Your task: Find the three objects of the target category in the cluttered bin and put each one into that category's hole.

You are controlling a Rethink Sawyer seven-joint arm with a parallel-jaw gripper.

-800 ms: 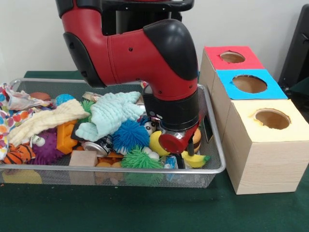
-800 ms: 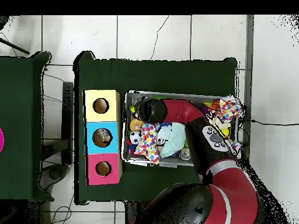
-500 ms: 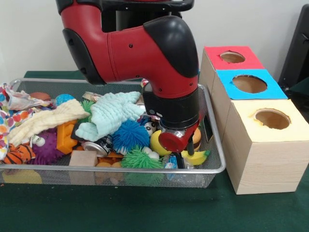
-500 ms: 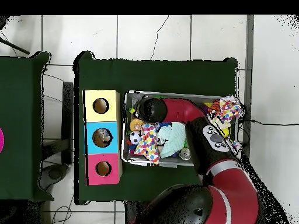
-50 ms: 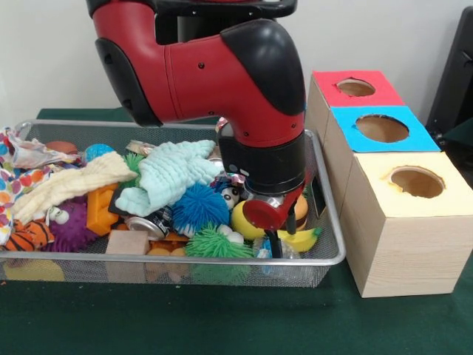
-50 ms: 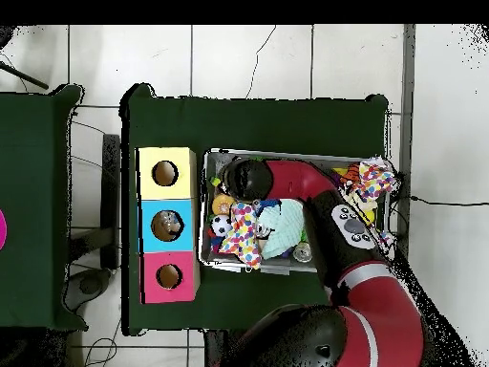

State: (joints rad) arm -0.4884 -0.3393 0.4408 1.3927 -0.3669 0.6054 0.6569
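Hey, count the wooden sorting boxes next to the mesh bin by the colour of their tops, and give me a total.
Red-topped wooden box: 1
Blue-topped wooden box: 1
Yellow-topped wooden box: 1
Total: 3 boxes, each with one round hole in its top.

My own wrist (image 5: 270, 166) covers the bin's (image 5: 329, 222) right end in the front view, but my gripper (image 5: 278, 244) is in sight and its fingers stand wide open. From overhead my arm (image 6: 315, 196) blocks the bin's middle. The patterned cloth (image 5: 11, 174) runs off the left edge.
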